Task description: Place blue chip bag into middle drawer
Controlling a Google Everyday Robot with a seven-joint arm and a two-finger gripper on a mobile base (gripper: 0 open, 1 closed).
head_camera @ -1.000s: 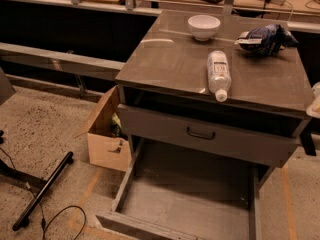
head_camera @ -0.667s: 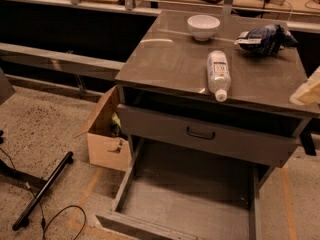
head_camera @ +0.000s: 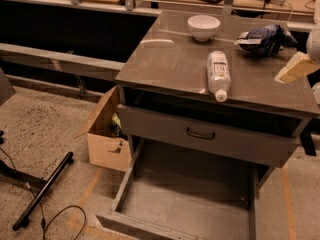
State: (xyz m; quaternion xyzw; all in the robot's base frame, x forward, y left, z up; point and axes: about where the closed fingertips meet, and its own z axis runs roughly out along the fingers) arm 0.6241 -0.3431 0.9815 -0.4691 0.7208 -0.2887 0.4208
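The blue chip bag, crumpled dark-blue foil with a white strip, lies on the back right of the cabinet top. The middle drawer is pulled far out low at the front; its flat grey floor is bare. My gripper comes in from the right edge, above the cabinet top. It is to the right of the bag and a little nearer the front, apart from it, and holds nothing I can see.
A white bowl stands at the back of the top. A clear plastic bottle lies left of the gripper. A grey drawer front with a black handle sits above the open drawer. A cardboard box, a black stand leg and a cable lie on the floor at left.
My gripper has moved down and to the left from the right edge, closer to the blue chip bag. Nothing else has moved.
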